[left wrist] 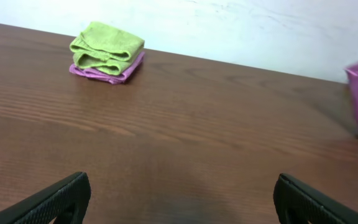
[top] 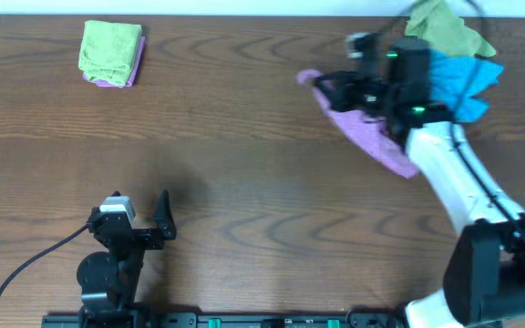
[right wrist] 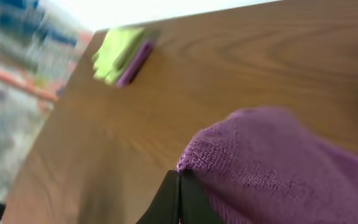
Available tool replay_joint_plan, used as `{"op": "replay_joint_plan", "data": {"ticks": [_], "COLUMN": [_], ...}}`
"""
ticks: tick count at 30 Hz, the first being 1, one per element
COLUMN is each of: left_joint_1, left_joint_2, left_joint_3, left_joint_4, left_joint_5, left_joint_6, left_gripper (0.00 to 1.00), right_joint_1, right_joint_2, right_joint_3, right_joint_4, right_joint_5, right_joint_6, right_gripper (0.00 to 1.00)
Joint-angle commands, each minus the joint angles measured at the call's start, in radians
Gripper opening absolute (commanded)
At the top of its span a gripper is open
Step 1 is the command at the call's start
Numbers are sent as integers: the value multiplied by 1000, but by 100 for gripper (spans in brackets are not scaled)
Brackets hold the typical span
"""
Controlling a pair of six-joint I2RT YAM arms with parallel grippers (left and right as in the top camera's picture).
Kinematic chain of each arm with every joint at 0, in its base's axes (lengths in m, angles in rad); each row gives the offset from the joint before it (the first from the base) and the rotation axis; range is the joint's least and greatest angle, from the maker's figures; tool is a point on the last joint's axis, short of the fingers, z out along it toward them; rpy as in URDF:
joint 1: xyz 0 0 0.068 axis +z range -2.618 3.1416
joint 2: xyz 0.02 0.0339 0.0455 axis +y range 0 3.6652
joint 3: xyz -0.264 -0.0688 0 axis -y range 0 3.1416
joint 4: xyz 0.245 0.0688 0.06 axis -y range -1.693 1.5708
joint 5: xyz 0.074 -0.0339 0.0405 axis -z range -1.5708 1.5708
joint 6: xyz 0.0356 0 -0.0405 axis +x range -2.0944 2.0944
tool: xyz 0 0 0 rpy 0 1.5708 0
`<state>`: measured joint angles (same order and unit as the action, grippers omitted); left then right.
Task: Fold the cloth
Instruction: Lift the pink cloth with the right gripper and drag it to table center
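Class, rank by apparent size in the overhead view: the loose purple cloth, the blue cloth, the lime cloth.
1. purple cloth, largest, though the right arm hides part.
2. blue cloth and lime cloth look alike, blue partly hidden: unranked.

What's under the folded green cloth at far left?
A folded purple cloth, with only its near and right edges showing. The green cloth covers the rest of it.

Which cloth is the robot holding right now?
The loose purple cloth, pinched by the right gripper. The blue cloth, the olive cloth and the folded green pile far off are in no gripper.
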<state>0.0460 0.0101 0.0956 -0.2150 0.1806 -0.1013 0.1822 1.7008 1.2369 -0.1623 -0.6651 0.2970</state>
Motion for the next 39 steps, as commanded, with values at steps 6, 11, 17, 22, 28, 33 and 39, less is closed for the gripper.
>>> {"op": "replay_joint_plan", "data": {"ticks": [6, 11, 17, 22, 28, 33, 39], "left_joint_1": [5, 5, 5, 5, 5, 5, 5], "left_joint_2": [-6, -6, -6, -6, -6, -6, -6], "left_joint_3": [-26, -26, -26, -26, -26, -26, -26], "left_joint_4": [-9, -9, -9, -9, -9, -9, -9], "left_joint_5": [3, 3, 3, 3, 3, 3, 3], "left_joint_6": [-3, -3, -3, -3, -3, -3, -3], "left_gripper": [95, 95, 95, 95, 95, 95, 95], "right_joint_1": [195, 318, 495, 617, 560, 391, 353], "right_joint_2": [5, 5, 5, 5, 5, 13, 54], "right_joint_3": [41, 41, 41, 41, 40, 5, -5], "right_joint_4": [-66, -134, -243, -393, -483, -509, -593], "right_joint_5": [125, 116, 119, 232, 471, 525, 384], "right_joint_6": [-66, -116, -205, -389, -365, -280, -510], "right_gripper": [1, 1, 4, 99, 99, 94, 81]}}
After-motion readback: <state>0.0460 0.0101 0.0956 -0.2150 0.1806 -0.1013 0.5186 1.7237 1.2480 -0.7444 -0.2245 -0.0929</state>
